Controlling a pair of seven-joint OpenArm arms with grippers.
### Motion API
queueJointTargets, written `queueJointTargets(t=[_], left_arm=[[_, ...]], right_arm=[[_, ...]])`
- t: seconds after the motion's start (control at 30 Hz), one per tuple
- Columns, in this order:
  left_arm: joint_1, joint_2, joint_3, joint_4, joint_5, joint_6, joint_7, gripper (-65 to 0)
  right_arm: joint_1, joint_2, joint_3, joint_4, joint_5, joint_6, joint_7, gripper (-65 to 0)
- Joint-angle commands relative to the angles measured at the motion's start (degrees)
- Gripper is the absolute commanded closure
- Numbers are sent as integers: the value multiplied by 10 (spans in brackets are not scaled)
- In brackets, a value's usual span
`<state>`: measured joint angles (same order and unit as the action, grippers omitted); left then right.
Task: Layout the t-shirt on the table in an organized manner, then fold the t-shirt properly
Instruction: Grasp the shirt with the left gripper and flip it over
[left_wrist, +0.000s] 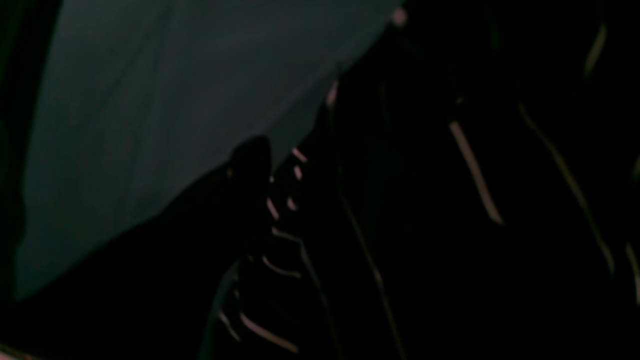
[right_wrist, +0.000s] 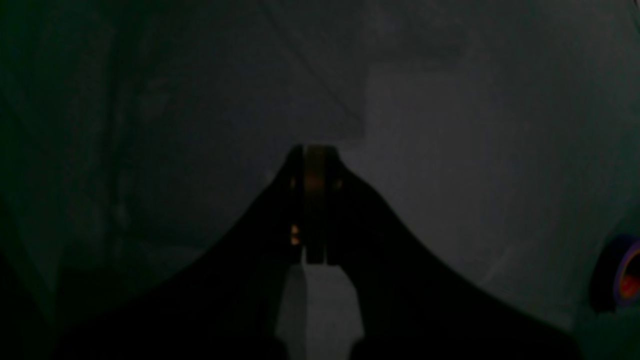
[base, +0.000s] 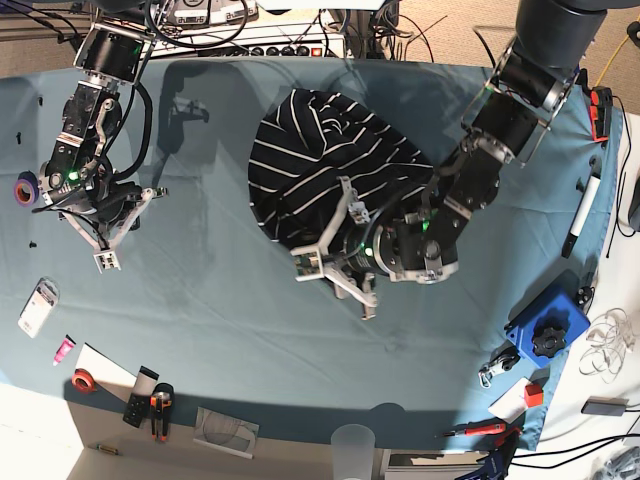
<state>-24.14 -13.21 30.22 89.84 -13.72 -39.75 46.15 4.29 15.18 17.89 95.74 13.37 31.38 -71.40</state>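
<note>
T-shirt lies bunched in a rounded heap at mid-tabletop, far side of centre; not yet spread. Left hand sits at the heap's near edge, fingers partly open, one finger over the hem and nothing gripped. Judged: positioned to take an edge and draw the fabric flat, since layout precedes folding. Left wrist view confirms striped cloth directly under the hand. Right hand is pinched closed and empty, parked well clear over bare teal cloth, likely to keep out of the way.
</note>
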Motion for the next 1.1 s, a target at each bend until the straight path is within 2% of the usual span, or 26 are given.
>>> queueJointTargets(t=[0.0,0.13,0.2,0.27,0.33,0.47,0.5,0.6,0.7,0.83,0.93,1.07], left_arm=[[-18,2,-4,7,-16,-3,7,-296],[-17,2,-4,7,-92,-3,105,-296],[-17,2,-4,7,-114,-3,125,-291],[-17,2,-4,7,-121,-3,127,-259],[-17,2,-4,7,-121,-3,126,-197],[-18,2,-4,8,-121,-3,125,-23],[-19,2,-4,9,-121,9,126,0],[-28,-1,-4,19,-121,74,127,0],[-42,-5,-7,43,-122,104,161,0],[-42,-21,-43,76,-143,104,187,0],[-31,-52,-97,103,-198,97,202,0],[15,-104,-203,146,-304,60,221,0]], right_arm=[[11,7,2,10,5,1,7,0],[11,7,2,10,12,1,10,0],[11,7,2,10,12,1,10,0],[11,7,2,10,12,1,14,0],[11,7,2,10,12,1,14,0],[11,7,2,10,12,2,14,0],[11,7,2,10,12,2,15,0],[11,7,2,10,12,2,24,0],[12,7,2,10,12,9,31,0],[12,7,2,10,11,15,33,0],[12,7,2,10,12,16,33,0],[12,7,2,10,12,16,33,0]])
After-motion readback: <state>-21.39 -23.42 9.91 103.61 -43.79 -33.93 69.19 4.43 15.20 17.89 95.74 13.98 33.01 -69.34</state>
